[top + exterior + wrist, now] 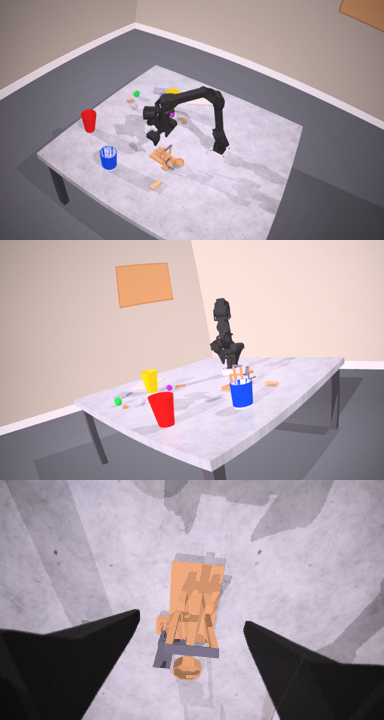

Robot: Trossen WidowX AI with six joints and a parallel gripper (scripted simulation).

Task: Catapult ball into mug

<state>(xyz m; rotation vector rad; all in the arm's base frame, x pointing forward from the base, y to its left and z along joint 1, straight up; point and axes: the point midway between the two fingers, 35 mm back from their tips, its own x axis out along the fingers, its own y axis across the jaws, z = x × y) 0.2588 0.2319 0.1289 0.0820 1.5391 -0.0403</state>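
The orange catapult (pixel 154 155) (pixel 226 387) (pixel 180 582) stands on the table, its round cup (pixel 179 162) (pixel 187 668) on the side toward the arm's base. No ball shows in that cup. My gripper (pixel 161 140) (pixel 229 363) (pixel 192 620) is open and empty above the catapult; its fingers stand wide to either side of it in the wrist view. The blue mug (pixel 109 161) (pixel 241 394) stands upright beyond the catapult's front end. A purple ball (pixel 172 114) (pixel 169 387), a green ball (pixel 136 93) (pixel 118 401) and a whitish ball (pixel 134 106) (pixel 141 401) lie on the table.
A red cup (pixel 89 121) (pixel 162 409) and a yellow cup (pixel 173 91) (pixel 149 381) stand on the table. A pale wood block (pixel 155 184) (pixel 271 383) lies beside the catapult. Small orange blocks, a grey slab (pixel 159 90) and a cream panel (pixel 202 101) lie farther off.
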